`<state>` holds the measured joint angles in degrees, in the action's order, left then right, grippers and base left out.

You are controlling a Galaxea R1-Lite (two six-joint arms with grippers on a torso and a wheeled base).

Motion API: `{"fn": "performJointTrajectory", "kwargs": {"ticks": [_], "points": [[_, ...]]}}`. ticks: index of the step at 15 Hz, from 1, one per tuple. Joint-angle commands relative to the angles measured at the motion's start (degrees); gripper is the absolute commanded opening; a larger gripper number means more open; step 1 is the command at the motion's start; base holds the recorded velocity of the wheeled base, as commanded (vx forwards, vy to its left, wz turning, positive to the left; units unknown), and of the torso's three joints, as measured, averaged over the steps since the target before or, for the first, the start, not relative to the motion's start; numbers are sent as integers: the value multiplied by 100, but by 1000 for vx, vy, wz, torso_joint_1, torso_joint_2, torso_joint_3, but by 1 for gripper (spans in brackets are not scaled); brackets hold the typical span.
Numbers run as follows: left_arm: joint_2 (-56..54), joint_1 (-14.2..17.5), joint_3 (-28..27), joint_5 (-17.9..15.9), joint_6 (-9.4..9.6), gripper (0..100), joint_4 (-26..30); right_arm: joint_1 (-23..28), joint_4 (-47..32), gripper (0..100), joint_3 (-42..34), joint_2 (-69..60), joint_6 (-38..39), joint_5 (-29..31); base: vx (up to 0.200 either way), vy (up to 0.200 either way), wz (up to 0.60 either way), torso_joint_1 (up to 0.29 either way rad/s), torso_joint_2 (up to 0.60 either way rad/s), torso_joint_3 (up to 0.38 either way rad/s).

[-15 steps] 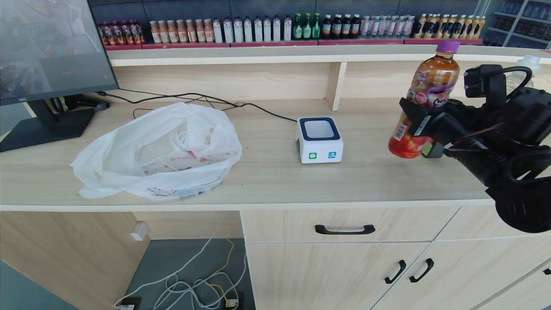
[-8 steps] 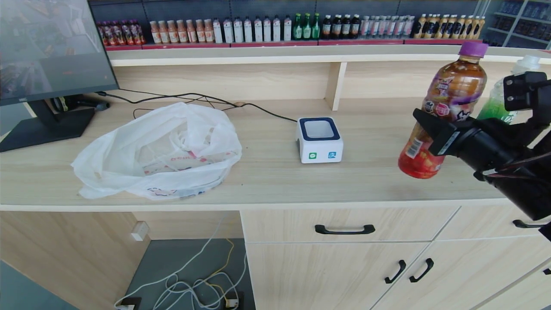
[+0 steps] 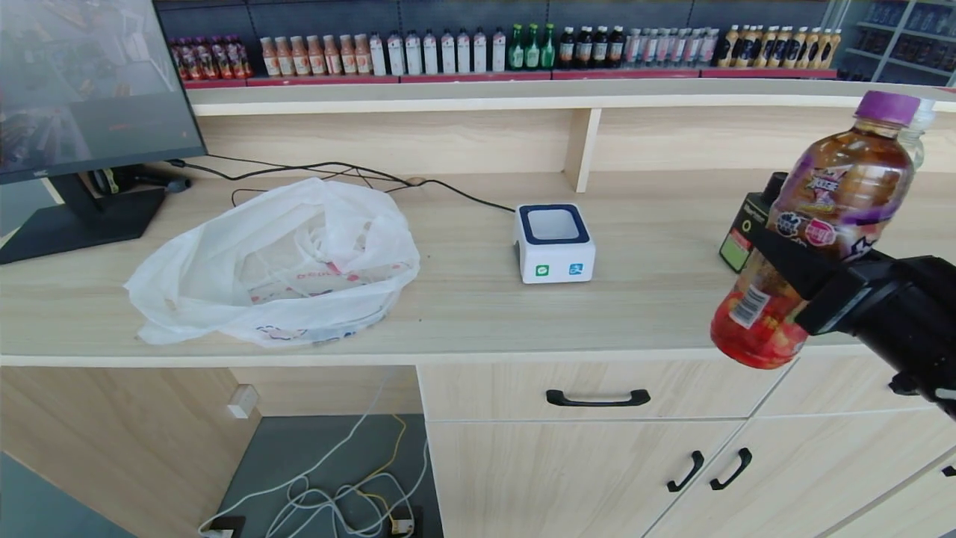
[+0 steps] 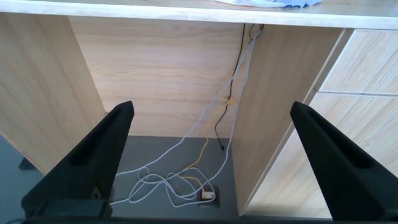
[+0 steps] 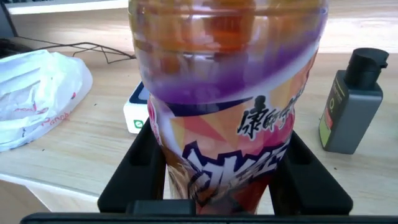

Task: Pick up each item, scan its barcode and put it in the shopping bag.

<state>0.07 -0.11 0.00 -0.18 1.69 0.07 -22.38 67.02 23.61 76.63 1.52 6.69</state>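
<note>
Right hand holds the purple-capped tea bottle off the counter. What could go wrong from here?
1. The right hand grips the purple-capped plastic tea bottle tilted, apparently near the front edge of the wooden counter; a slip might drop it to the floor.
2. The dark grey bottle with green label stands close by; swinging toward the white, blue-rimmed scanner box could clip it.

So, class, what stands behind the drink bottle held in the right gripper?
A dark flip-top bottle with a green label stands on the counter behind the drink bottle, partly covered by it. A clear bottle peeks out beside the purple cap; its body is covered.
</note>
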Motion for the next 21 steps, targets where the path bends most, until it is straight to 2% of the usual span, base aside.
{"fn": "performJointTrajectory", "kwargs": {"ticks": [1, 3, 7, 10, 13, 15, 18, 21], "points": [[1, 2, 0, 1, -2, 100, 1, -73, 4, 0, -146, -324, 94, -10, 0, 0, 0, 0, 0, 0], [1, 2, 0, 1, -64, 100, -7, -214, -14, 0, -76, -324, 586, -133, 0, 0, 0, 0, 0, 0], [1, 2, 0, 1, -73, 100, -7, -864, -14, 0, -59, -254, 1104, -1003, 0, 0, 0, 0, 0, 0], [1, 2, 0, 1, -73, 100, 1, -1392, 4, 0, 21, -104, 1755, -1267, 0, 0, 0, 0, 0, 0], [1, 2, 0, 1, -73, 100, -7, -1691, 12, 0, 434, 107, 2634, -1364, 0, 0, 0, 0, 0, 0], [1, 2, 0, 1, -73, 100, 1, -1691, 48, 0, 574, 238, 3003, -1724, 0, 0, 0, 0, 0, 0], [1, 2, 0, 1, -73, 100, 1, -1840, 768, 0, 504, 572, 3530, -2243, 0, 0, 0, 0, 0, 0], [1, 2, 0, 1, -73, 100, 1, -1963, 1559, 0, 565, 1003, 3820, -2383, 0, 0, 0, 0, 0, 0]]}}
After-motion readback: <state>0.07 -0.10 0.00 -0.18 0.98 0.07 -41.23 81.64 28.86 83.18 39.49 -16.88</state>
